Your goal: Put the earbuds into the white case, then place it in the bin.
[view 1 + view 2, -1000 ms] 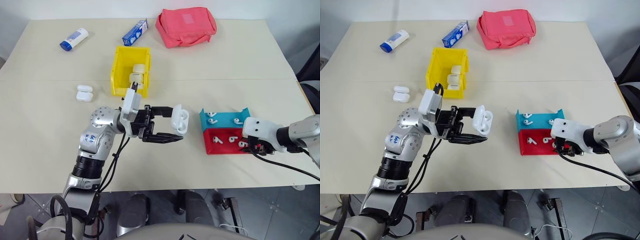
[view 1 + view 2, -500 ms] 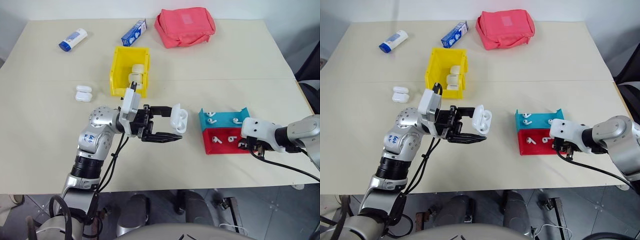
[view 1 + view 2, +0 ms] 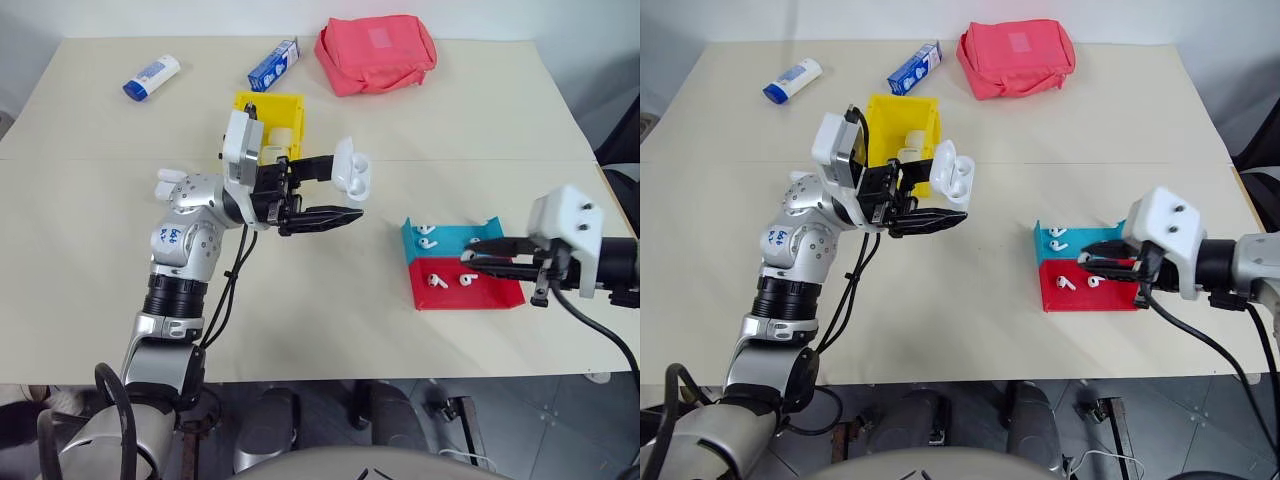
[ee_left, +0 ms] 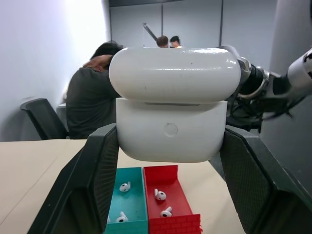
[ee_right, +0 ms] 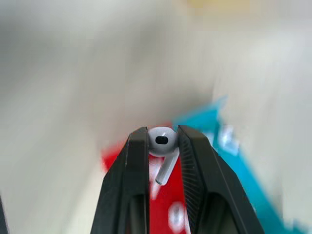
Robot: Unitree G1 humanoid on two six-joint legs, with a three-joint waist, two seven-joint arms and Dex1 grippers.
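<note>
Not much to read here. My left arm's silver elbow housing (image 3: 184,243) carries blue handwritten marks, too small to make out. The blue-and-white box (image 3: 273,64) and the white-and-blue tube bottle (image 3: 151,77) at the far side have printing, but nothing on either is legible.

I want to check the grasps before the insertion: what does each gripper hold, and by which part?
The left gripper holds the open white case by the two sides of its lower body. The right gripper pinches one earbud by its head, stem hanging free.
</note>
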